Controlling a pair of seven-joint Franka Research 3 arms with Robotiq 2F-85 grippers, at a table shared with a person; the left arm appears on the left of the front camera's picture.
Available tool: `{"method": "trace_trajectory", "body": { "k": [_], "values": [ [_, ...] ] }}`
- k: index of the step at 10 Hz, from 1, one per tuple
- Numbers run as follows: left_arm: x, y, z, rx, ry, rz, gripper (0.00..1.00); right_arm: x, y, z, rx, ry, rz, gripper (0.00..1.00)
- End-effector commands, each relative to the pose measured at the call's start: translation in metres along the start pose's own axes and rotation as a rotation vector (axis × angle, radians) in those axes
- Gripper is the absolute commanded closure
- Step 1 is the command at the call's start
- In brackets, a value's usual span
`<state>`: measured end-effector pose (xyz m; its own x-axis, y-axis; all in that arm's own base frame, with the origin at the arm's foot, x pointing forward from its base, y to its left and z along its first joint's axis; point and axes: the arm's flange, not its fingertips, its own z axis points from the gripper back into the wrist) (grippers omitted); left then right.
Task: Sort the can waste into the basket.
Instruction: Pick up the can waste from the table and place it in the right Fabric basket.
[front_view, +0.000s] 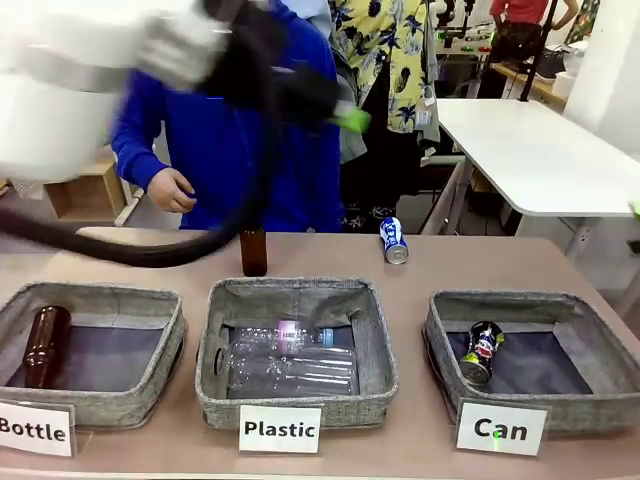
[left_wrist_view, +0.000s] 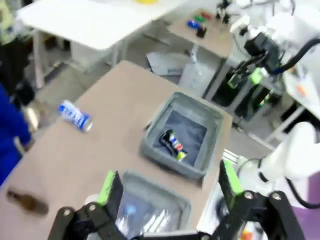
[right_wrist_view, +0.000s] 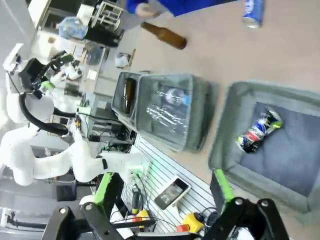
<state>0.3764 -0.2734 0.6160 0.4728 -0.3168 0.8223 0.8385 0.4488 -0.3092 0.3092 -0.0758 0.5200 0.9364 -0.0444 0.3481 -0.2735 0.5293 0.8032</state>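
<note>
Your left gripper (left_wrist_view: 169, 180) hangs high over the table. Its two fingers are wide apart and there is nothing between them. Your right gripper (right_wrist_view: 164, 184) is up high too, with its fingers apart and holding nothing.

The dark can (front_view: 482, 351) lies inside the Can basket (front_view: 590, 408). The blue can (front_view: 393, 241) lies on its side on the bare table at the far edge, near the person in blue. It is well apart from the basket. A brown bottle (front_view: 253, 250) is on the table to its left. Leave that one alone.

The blue can is likely empty, so it should be very light. Its wall is thin metal and will probably dent if you squeeze hard. It is smooth and round, so it may roll away or slip if you bump it. I think the best place to hold it is across the middle of its round body. Come down from above and put one finger on each side. Close softly, just enough to lift it.
</note>
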Motion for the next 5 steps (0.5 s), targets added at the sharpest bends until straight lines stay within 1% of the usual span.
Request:
{"method": "trace_trajectory", "body": {
  "k": [1, 2, 3, 4, 5],
  "values": [
    [-0.072, 0.036, 0.081, -0.009, -0.026, 0.144, 0.00, 0.032, 0.032, -0.038, 0.053, 0.013, -0.037, 0.00],
    [-0.098, 0.060, 0.118, -0.021, -0.064, 0.220, 0.00, 0.046, 0.046, -0.060, 0.094, 0.011, -0.071, 0.00],
    [-0.127, 0.081, 0.151, -0.078, -0.066, 0.299, 0.00, 0.056, 0.055, -0.080, 0.148, -0.009, -0.087, 0.00],
    [-0.157, 0.106, 0.175, -0.058, -0.130, 0.379, 0.00, 0.061, 0.058, -0.094, 0.202, -0.022, -0.126, 0.00],
    [-0.188, 0.131, 0.196, -0.095, -0.173, 0.449, 0.00, 0.066, 0.052, -0.104, 0.224, -0.063, -0.158, 0.00]
  ]
}}
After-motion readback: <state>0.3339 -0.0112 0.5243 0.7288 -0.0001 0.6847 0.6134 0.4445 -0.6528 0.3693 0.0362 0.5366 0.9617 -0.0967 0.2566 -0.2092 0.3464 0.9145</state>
